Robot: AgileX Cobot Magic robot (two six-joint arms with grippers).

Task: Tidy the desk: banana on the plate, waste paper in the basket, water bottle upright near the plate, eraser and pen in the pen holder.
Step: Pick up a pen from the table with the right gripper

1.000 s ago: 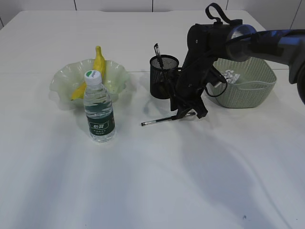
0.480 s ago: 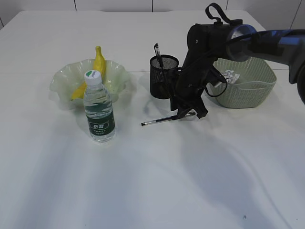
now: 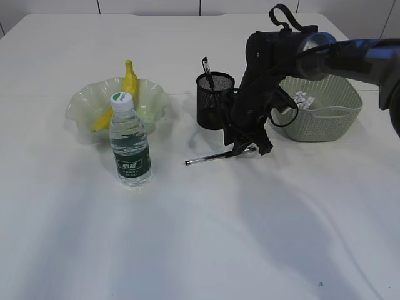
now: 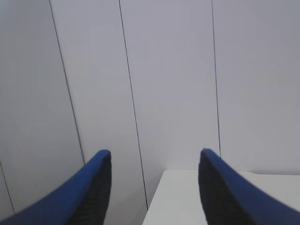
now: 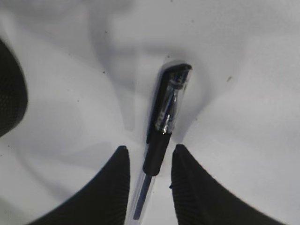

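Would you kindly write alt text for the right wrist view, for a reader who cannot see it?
Close-up from above: a black-capped clear pen lies on the white desk between the right hand's two dark fingers, which flank it with slim gaps. The black mesh pen holder shows at the left edge.

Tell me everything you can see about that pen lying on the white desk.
The pen is a slim stick with a clear barrel and a black cap and clip. It lies flat on the desk, in front of the black mesh pen holder. The right end effector straddles its capped end, fingers close on either side; whether they grip it yet is unclear.
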